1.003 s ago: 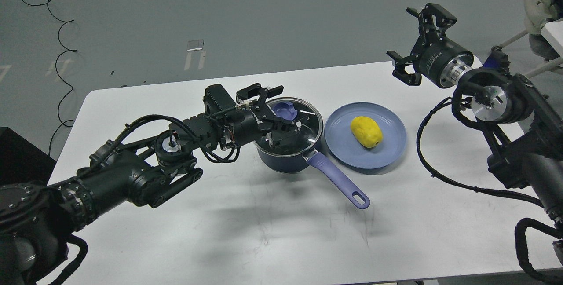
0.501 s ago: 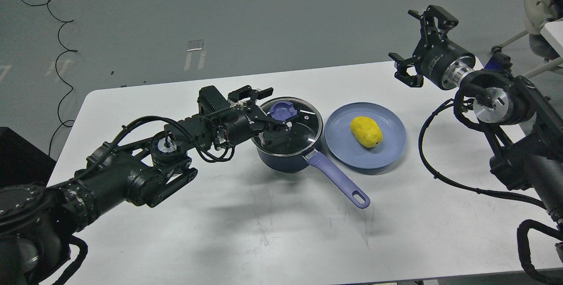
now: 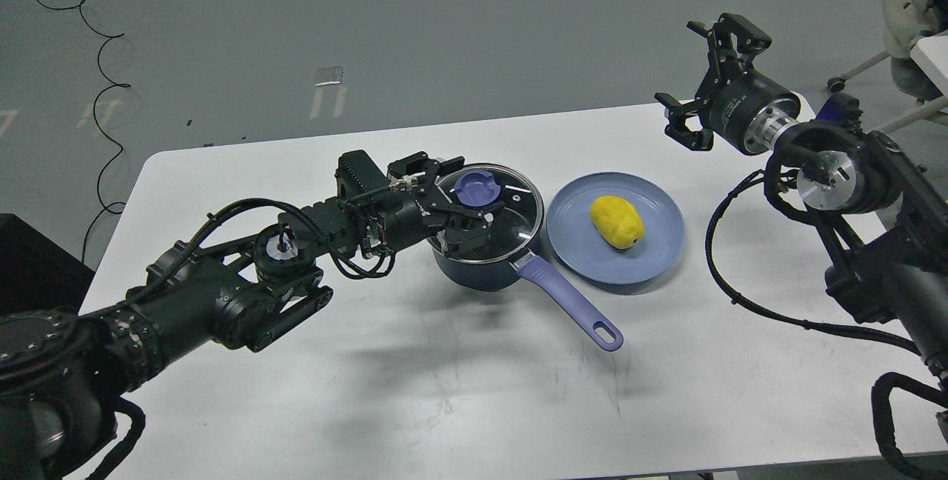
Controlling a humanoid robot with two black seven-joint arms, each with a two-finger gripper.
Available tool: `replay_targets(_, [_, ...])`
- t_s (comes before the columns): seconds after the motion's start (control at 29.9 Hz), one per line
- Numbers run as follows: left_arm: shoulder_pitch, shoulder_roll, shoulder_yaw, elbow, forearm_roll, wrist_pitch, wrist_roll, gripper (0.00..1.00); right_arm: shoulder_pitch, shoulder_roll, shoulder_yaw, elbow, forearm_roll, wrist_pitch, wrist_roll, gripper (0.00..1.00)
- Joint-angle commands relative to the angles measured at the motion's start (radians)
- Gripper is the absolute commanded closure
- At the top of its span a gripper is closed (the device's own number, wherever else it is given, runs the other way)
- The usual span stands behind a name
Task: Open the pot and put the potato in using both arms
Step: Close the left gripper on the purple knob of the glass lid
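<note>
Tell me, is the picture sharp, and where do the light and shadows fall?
Head view: sharp throughout; soft, diffuse shadows lie on the white table under the left arm and pot; pale streaks of glare cross the glass lid; the potato is evenly lit on its plate.

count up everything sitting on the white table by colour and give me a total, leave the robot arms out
Navy: 1, the dark navy saucepan with long lavender handle.
Clear glass: 1, the round glass lid with purple knob, on the saucepan.
Blue: 1, the flat round blue plate.
Yellow: 1, the smooth yellow oval potato, lying on the plate.
Total: 4
</note>
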Motion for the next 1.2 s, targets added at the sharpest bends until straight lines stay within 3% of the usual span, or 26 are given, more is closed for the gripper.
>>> replay_targets(0.0, [0.000, 0.002, 0.000, 0.001, 0.000, 0.000, 0.000, 0.15, -0.005, -0.002, 0.000, 0.000, -0.001, 0.000, 0.000, 0.00])
replay_targets(0.23, [0.002, 0.002, 0.000, 0.001, 0.000, 0.000, -0.002, 0.16, -0.011, -0.005, 0.000, 0.000, -0.001, 0.000, 0.000, 0.00])
replay_targets(0.4, [0.002, 0.003, 0.000, 0.001, 0.000, 0.000, -0.028, 0.16, -0.012, -0.006, 0.000, 0.000, -0.001, 0.002, 0.000, 0.00])
replay_targets(0.67, [0.000, 0.005, 0.011, 0.004, -0.001, 0.000, -0.022, 0.20, -0.012, -0.005, 0.000, 0.000, -0.001, 0.002, 0.000, 0.00])
replay_targets(0.97, [0.002, 0.006, 0.014, 0.006, 0.000, 0.002, -0.020, 0.30, -0.012, -0.006, 0.000, 0.000, -0.001, 0.000, 0.000, 0.00])
replay_targets(1.1, [-0.001, 0.008, 0.012, 0.006, 0.000, 0.000, -0.020, 0.42, -0.012, -0.008, 0.000, -0.002, -0.001, 0.000, 0.002, 0.00])
replay_targets(1.17, [-0.003, 0.008, 0.012, 0.004, -0.001, 0.000, -0.020, 0.43, -0.012, -0.008, 0.000, -0.002, -0.001, 0.000, 0.002, 0.00])
